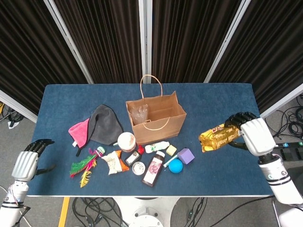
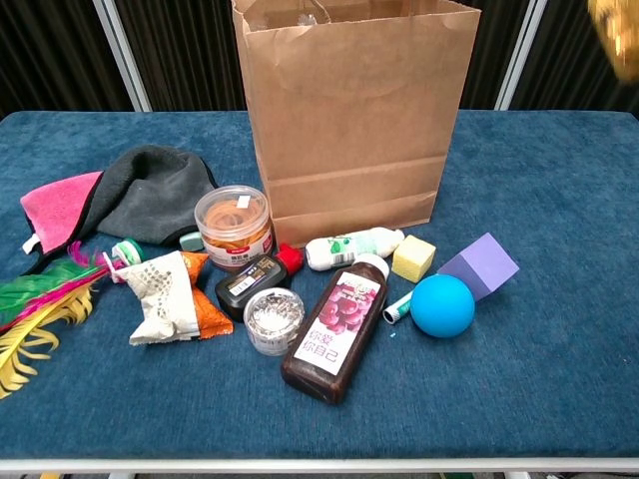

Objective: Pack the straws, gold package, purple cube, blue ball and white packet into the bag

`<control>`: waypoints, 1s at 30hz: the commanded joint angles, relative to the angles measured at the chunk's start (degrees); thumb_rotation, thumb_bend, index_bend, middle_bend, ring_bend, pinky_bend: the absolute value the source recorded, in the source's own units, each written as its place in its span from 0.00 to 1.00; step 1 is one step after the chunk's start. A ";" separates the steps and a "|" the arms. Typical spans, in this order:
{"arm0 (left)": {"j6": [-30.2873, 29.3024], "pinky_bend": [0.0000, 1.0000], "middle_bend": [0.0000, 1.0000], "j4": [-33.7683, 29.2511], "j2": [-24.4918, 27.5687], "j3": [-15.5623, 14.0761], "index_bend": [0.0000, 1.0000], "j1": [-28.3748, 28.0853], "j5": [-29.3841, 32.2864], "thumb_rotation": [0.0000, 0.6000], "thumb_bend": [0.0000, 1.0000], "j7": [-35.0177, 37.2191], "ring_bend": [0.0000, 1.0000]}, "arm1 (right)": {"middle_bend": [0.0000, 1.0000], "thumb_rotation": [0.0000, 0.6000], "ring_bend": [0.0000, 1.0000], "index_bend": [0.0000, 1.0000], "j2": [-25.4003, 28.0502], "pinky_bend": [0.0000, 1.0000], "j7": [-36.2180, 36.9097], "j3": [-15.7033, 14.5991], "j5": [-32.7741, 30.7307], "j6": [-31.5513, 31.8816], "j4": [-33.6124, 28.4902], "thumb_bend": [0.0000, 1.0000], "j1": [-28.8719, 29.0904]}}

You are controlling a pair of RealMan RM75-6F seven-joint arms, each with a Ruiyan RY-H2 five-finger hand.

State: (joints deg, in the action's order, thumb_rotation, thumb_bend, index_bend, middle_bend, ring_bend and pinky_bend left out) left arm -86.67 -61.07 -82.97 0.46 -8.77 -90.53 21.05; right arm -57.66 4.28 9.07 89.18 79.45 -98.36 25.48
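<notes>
The brown paper bag (image 1: 158, 122) (image 2: 349, 130) stands upright and open at the table's middle, with a clear bundle of straws (image 1: 140, 113) inside its left part. My right hand (image 1: 254, 135) grips the gold package (image 1: 218, 137) and holds it in the air to the right of the bag; the chest view shows only a gold blur (image 2: 619, 25) at the top right corner. In front of the bag lie the purple cube (image 1: 186, 155) (image 2: 481, 267), the blue ball (image 1: 175, 165) (image 2: 442, 305) and the white packet (image 1: 111, 161) (image 2: 160, 297). My left hand (image 1: 26, 163) hangs open, off the table's front left corner.
A grey cap (image 1: 104, 124) and pink cloth (image 1: 79, 131) lie left of the bag, with feathers (image 1: 84, 168) near the front edge. A clear jar (image 2: 234, 228), dark juice bottle (image 2: 334, 327), small white bottle (image 2: 351, 246), yellow cube (image 2: 413, 258) and round tin (image 2: 273, 317) crowd the bag's front.
</notes>
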 commanded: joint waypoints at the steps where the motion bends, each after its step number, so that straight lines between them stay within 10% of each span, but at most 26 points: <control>1: 0.06 0.27 0.35 -0.16 0.12 0.11 0.30 -0.04 0.15 1.00 0.19 -0.07 0.22 | 0.54 1.00 0.39 0.69 -3.20 0.41 5.82 6.37 -4.42 -0.48 -4.18 0.20 3.99; 10: 0.30 0.27 0.35 0.24 0.12 0.29 0.30 0.05 0.72 1.00 0.19 0.10 0.22 | 0.54 1.00 0.39 0.69 -16.67 0.41 12.15 15.56 -16.49 -7.90 -6.47 0.20 15.14; 20: 0.47 0.27 0.35 1.99 0.40 0.65 0.30 0.12 1.36 1.00 0.19 1.46 0.22 | 0.54 1.00 0.39 0.69 -29.88 0.41 17.62 18.17 -22.28 -10.03 3.24 0.20 20.41; 30: 1.06 0.27 0.35 3.37 -0.02 0.79 0.30 0.01 1.76 1.00 0.19 2.85 0.22 | 0.53 1.00 0.39 0.70 -32.20 0.41 15.85 19.24 -24.80 -12.16 8.31 0.21 21.88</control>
State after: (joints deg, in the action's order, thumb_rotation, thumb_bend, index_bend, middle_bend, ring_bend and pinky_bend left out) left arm -85.63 -57.72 -82.97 1.25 -8.75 -88.77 23.87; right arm -89.82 20.29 28.26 64.53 67.46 -90.22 47.32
